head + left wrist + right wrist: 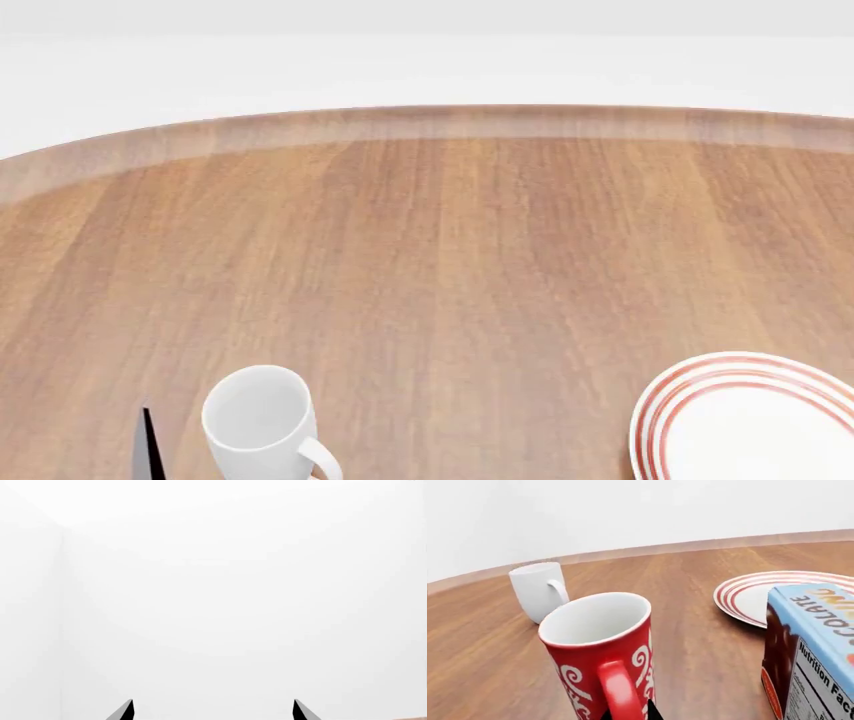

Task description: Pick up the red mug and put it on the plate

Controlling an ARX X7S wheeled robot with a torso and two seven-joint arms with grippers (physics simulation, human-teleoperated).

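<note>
On table [694, 645]: upright red mug [602, 650] btwn white mug [537, 590] & plate [754, 597].

Not much of the robot was on show here. The left gripper [212, 712] gave us just two fingertips [125, 711]: flat matte black, sharply pointed like wedges, each with one paler grey facet and one darker. No screws, cables or markings could be seen on them. From the head camera, one thin black sliver [151, 447] stood just beside the white mug [262, 418], on its left, narrow and tapering to a point. The right gripper [651, 712] showed only a small black pointed tip, plain and unmarked, the rest hidden.
</note>
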